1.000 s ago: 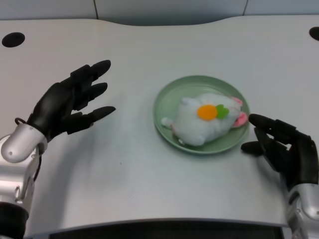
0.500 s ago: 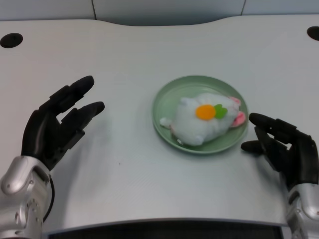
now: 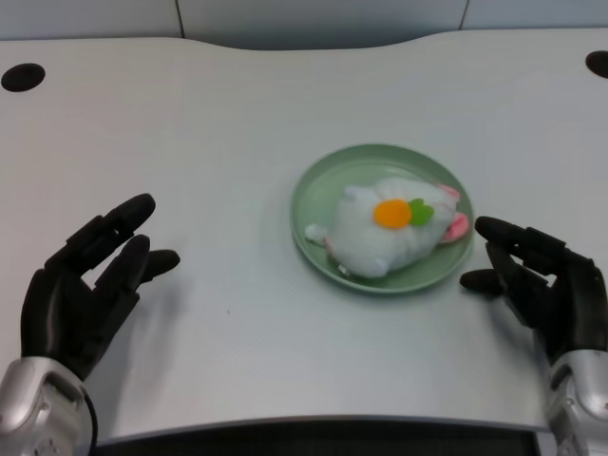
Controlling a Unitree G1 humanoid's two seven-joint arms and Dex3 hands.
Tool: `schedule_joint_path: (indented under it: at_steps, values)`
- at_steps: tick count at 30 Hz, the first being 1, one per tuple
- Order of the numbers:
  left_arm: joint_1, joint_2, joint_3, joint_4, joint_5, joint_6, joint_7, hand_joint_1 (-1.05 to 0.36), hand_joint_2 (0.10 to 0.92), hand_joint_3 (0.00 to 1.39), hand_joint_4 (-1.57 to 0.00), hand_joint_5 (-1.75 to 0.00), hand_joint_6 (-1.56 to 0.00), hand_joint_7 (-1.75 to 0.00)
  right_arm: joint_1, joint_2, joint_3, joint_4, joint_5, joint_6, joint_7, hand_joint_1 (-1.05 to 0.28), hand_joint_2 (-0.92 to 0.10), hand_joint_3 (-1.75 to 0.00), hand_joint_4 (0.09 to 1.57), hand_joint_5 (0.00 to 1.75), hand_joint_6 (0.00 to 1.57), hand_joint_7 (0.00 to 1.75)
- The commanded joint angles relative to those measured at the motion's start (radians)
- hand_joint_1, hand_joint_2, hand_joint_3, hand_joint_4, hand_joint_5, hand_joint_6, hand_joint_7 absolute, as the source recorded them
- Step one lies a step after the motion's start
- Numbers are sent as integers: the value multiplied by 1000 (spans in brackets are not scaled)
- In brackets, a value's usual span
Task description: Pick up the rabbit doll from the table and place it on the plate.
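Observation:
The white rabbit doll (image 3: 385,233), with an orange carrot patch and pink ears, lies on the green plate (image 3: 323,185) at the middle right of the table. My left hand (image 3: 85,290) is far to the plate's left, near the table's front edge, with its fingers half closed and nothing in it. My right hand (image 3: 541,285) sits just right of the plate, its fingertips close to the rim.
Two dark round holes (image 3: 23,76) sit in the white table's far corners, the right one (image 3: 598,64) at the picture's edge. The table's front edge (image 3: 313,423) runs below both hands.
My left hand has drawn back toward me and to the left, away from the plate, staying empty with fingers closing. The doll, plate and right hand have not moved.

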Motion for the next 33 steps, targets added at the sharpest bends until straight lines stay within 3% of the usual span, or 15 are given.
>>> schedule_joint_path:
  at_steps: [1, 5, 8, 17, 19, 23, 29, 33]
  values:
    - [33, -9, 19, -14, -10, 1, 14, -518, 921, 378, -341, -1392, -714, -234, 11, -2, -1, -14, 1, 5, -2, -417, -921, -166, 884, 865, 1034, 4]
    - [46, -23, 29, -12, -12, 3, 30, -509, 921, 376, -392, -1383, -710, -266, 10, -5, -2, -11, 2, -1, 3, -412, -921, -174, 883, 872, 1031, 2]
    - [54, -31, 27, -20, 3, 12, 59, -492, 921, 419, -410, -1385, -710, -282, 8, -5, -5, -8, 8, 5, 5, -417, -921, -170, 880, 871, 1032, 3]
    - [65, -41, 31, -11, -5, 12, 58, -509, 921, 379, -399, -1414, -690, -404, 6, -5, -5, -7, 3, 6, -1, -413, -921, -165, 881, 868, 1034, 3]
    - [71, -48, 27, -9, 1, 11, 67, -486, 921, 395, -438, -1435, -711, -549, 4, -7, -5, -6, 3, 10, -3, -413, -921, -163, 878, 865, 1032, 3]
    - [69, -55, 24, -8, 5, 12, 74, -487, 921, 380, -450, -1451, -674, -650, 3, -10, -7, -10, 7, 12, 4, -399, -921, -167, 886, 871, 1037, 5]
    - [64, -61, 27, -5, 1, 10, 77, -488, 921, 385, -445, -1458, -647, -708, -3, -16, -12, 14, 11, -11, 15, -400, -921, -177, 881, 877, 1036, 4]
    - [60, -60, 30, -5, -1, 11, 74, -493, 921, 381, -441, -1458, -619, -716, -8, -18, -16, 23, 10, -8, 16, -405, -921, -171, 885, 879, 1035, 4]
